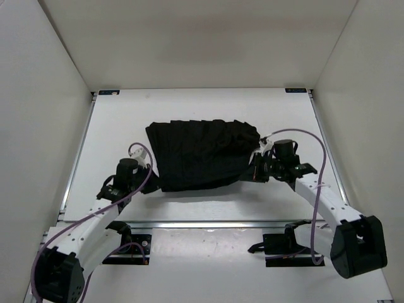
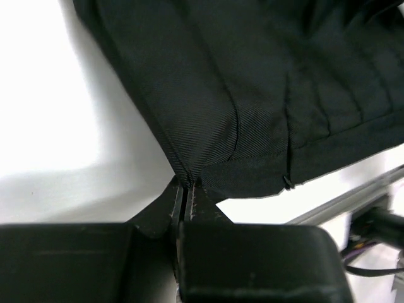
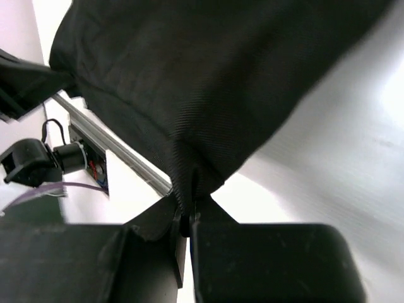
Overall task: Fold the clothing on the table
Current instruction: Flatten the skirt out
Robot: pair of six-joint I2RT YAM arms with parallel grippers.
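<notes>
Top external view: the left pincer [image 2: 187, 189] and the right pincer [image 3: 189, 192] are each pinching a near corner of the skirt [image 1: 202, 154] lying on the middle of the worktop [image 1: 208, 107]. Lifting both corners together, evenly, is looking best.

Black, vertically pleated clothing [image 1: 202, 154], fine diagonal weave; white table [image 1: 120, 126]; purple cables [image 1: 302, 130] at 5 and 7 o'clock; white arms [image 1: 325, 205].

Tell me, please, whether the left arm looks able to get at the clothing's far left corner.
Probably not yet: the left end effector is shut on the clothing's near left corner and would have to release first. Nothing else appears to block that side.
</notes>
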